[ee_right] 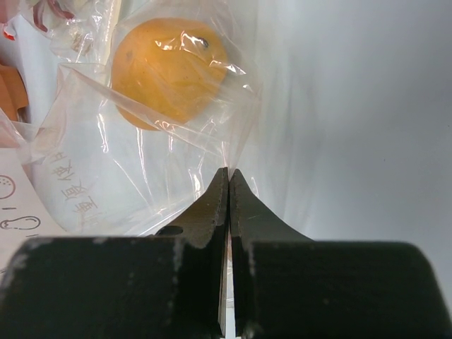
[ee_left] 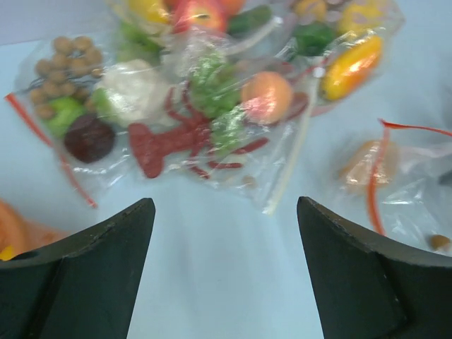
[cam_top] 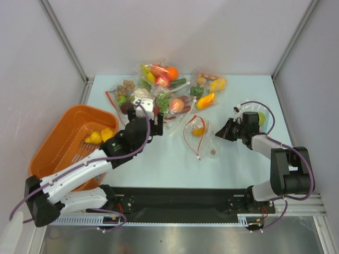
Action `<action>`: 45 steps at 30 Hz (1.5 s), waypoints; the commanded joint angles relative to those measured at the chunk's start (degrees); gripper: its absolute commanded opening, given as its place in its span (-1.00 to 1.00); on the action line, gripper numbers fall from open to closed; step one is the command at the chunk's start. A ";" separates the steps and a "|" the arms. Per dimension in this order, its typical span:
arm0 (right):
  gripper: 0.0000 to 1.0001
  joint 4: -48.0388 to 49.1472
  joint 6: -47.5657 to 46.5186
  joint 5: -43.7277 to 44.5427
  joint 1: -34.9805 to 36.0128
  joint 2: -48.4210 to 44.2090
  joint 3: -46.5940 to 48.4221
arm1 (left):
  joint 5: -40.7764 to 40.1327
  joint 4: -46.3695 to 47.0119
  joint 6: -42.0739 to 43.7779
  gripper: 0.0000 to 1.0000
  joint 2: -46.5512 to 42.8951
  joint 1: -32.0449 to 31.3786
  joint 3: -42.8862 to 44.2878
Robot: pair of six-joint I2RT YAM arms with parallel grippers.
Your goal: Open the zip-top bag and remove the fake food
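The zip-top bag [cam_top: 200, 136] lies mid-table, clear, with a red zip strip curling along its left side. An orange piece of fake food [cam_top: 197, 131] sits inside it. My right gripper [cam_top: 221, 131] is at the bag's right edge. In the right wrist view it [ee_right: 228, 173] is shut on a fold of the clear plastic [ee_right: 141, 162], with the orange piece [ee_right: 169, 70] just beyond the tips. My left gripper [cam_top: 153, 120] is open and empty above the table [ee_left: 226, 212], in front of the pile of bags. The bag shows at the right of that view [ee_left: 402, 176].
A pile of filled clear bags [cam_top: 164, 90] lies at the back centre, with cauliflower [ee_left: 134, 92], broccoli and brown balls. An orange basket [cam_top: 63, 132] at the left holds yellow pieces [cam_top: 100, 136]. A small brown bit [cam_top: 213, 152] lies inside the bag.
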 commanded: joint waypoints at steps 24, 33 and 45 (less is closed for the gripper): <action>-1.00 1.27 -0.75 -1.64 0.43 -2.69 -1.18 | 22.22 9.88 -3.46 -0.06 23.72 -7.76 13.77; -1.00 0.65 -1.19 -1.38 0.34 -2.87 -1.18 | 26.97 11.20 -5.48 -0.16 29.25 -8.03 14.82; -1.00 0.74 -1.01 -3.22 -0.28 -2.43 -0.66 | 29.17 10.76 -5.31 -0.20 39.35 -8.03 17.90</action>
